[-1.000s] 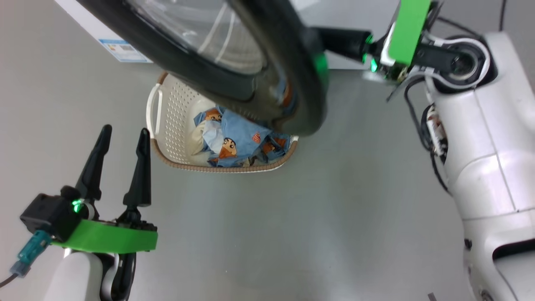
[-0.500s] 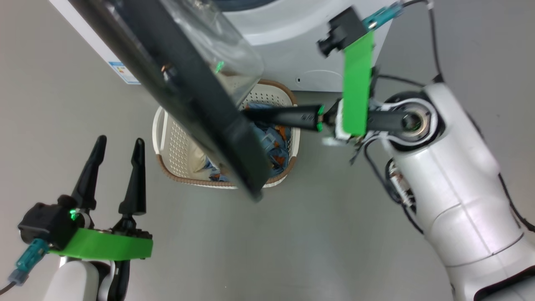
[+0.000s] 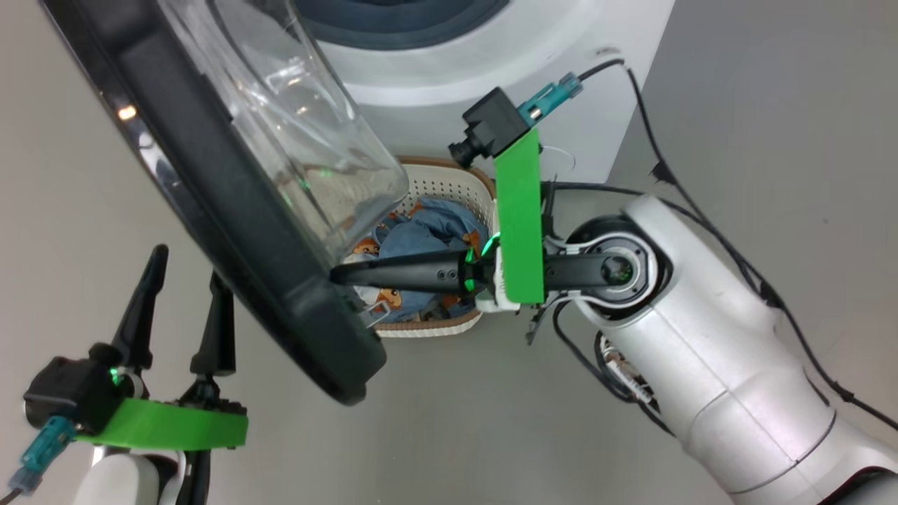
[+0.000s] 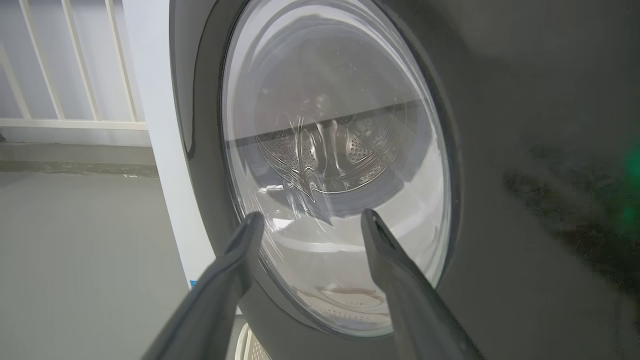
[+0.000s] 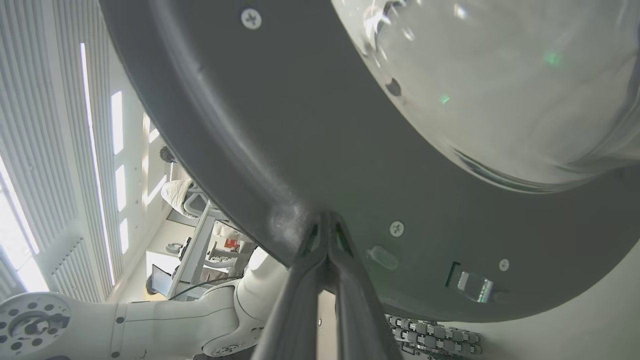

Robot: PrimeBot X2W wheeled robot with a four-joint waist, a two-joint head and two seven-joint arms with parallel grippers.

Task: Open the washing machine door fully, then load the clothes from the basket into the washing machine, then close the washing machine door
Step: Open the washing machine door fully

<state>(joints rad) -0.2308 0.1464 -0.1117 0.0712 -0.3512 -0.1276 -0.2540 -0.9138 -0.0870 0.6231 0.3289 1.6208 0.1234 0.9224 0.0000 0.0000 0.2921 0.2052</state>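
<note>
While clenched on nothing, right end effector (image 3: 335, 274) tips touch washing machine door (image 3: 238, 210) — inner rim.

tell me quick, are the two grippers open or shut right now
Left gripper: open, holding nothing.
Right gripper: shut, tips against the inner rim of the washing machine door, gripping nothing.
</note>
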